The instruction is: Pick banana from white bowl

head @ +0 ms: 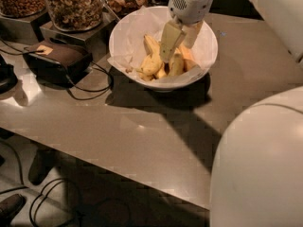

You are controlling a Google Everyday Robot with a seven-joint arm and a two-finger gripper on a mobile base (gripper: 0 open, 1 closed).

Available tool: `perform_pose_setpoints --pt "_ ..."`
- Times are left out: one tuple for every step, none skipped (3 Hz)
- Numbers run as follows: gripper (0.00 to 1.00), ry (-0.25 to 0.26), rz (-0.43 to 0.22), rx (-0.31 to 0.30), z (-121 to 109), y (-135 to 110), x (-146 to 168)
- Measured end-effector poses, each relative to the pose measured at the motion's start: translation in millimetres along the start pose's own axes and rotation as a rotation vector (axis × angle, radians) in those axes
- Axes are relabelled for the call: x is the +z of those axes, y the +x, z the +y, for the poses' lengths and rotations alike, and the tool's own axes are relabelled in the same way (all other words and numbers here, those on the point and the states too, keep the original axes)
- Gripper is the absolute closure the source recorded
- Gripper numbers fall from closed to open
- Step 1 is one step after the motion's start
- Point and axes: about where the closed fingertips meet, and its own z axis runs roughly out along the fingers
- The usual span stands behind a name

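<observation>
The white bowl (128, 39) stands at the back of the counter, lined with crumpled white paper. Yellow bananas lie in it. The long curved banana (152, 59) lies left of centre, and an orange-tinted one (189, 56) lies to the right. My gripper (179, 44) hangs from above into the bowl, its fingers (168, 39) apart and pointing down just over the bananas. The left finger sits by the right side of the long banana. Nothing is lifted. The fingertips partly hide the middle bananas.
Glass jars of nuts (73, 4) stand on a metal stand behind the bowl on the left. A dark box (57, 58) with cables (94, 91) lies left of the bowl. My white arm body (260, 169) fills the lower right. The counter's front edge (118, 169) runs diagonally.
</observation>
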Motion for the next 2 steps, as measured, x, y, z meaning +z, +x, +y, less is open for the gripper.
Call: perform_pose_setpoints --pt "0.40 0.014 -0.003 0.028 -11.9 -4.5 -0.3" --pt "0.40 0.024 -0.005 0.041 -19.9 -9.9 0.7"
